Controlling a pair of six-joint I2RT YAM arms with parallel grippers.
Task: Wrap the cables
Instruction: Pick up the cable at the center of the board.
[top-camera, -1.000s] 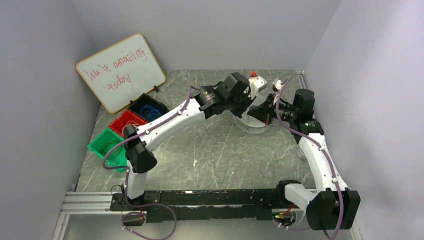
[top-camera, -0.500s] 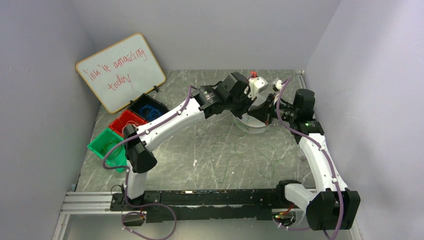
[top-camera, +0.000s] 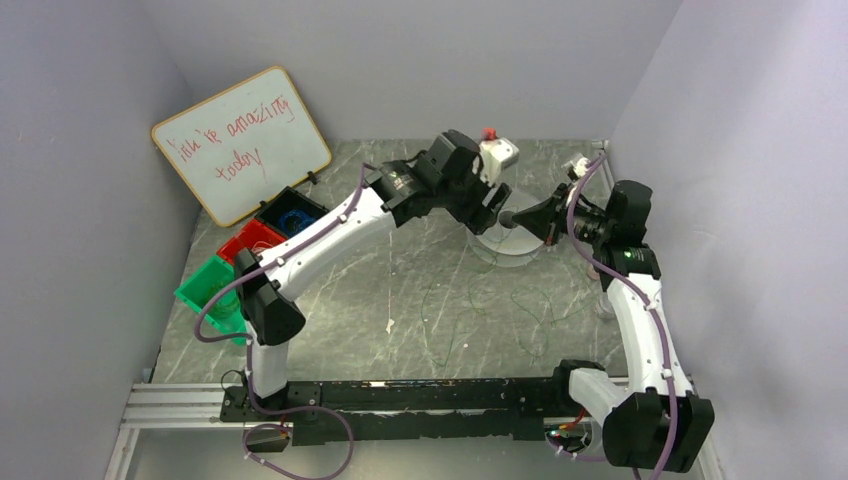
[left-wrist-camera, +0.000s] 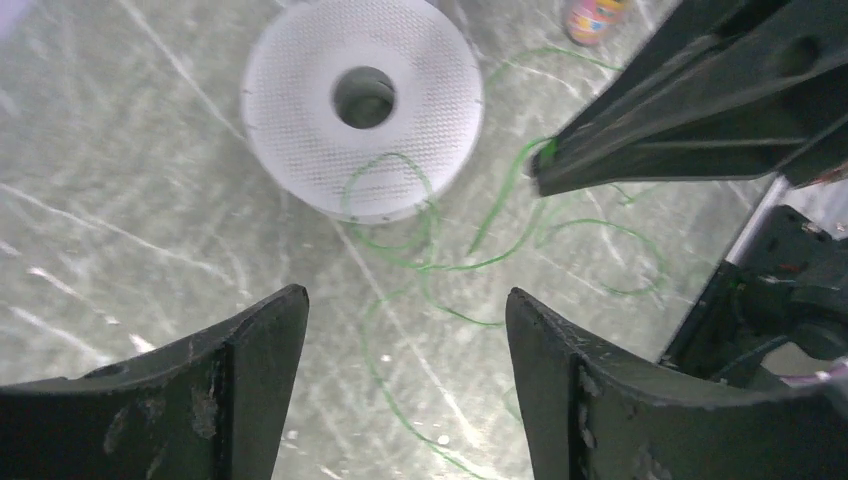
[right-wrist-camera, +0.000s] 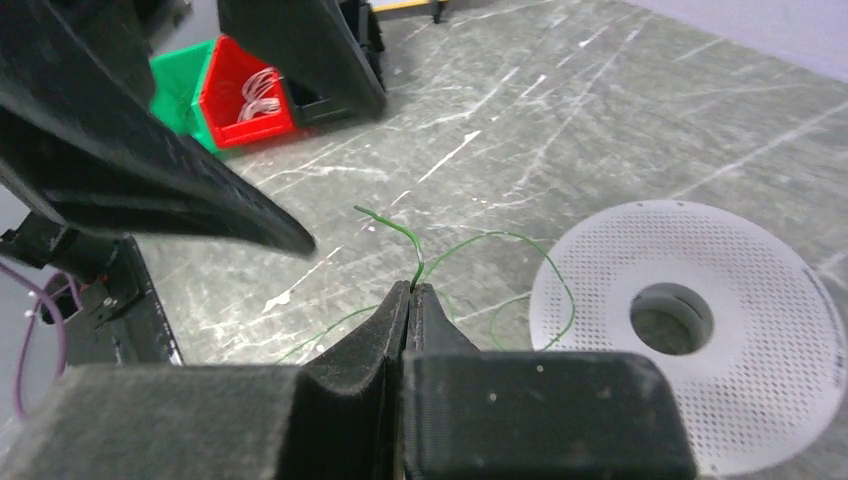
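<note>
The cable is a hair-thin green wire (left-wrist-camera: 470, 262) lying in loose loops on the grey table, one loop crossing the edge of a white perforated spool (left-wrist-camera: 362, 105). My right gripper (right-wrist-camera: 412, 288) is shut on one end of the wire (right-wrist-camera: 400, 232), whose short tip curls up above the jaws; its tip (left-wrist-camera: 545, 165) hangs over the spool. My left gripper (left-wrist-camera: 405, 310) stands open above the strands with nothing between its fingers. In the top view the left gripper (top-camera: 493, 212) and right gripper (top-camera: 508, 217) meet over the spool (top-camera: 515, 250) at the back.
At the left stand a black bin (top-camera: 290, 215) with blue coils, a red bin (top-camera: 250, 240) with whitish coils and a green bin (top-camera: 212, 285). A whiteboard (top-camera: 240, 140) leans on the left wall. Faint wire strands (top-camera: 535, 305) trail toward the front right.
My left gripper has opened and pulled back to the left and up. My right arm has drawn back to the right, still shut on the wire.
</note>
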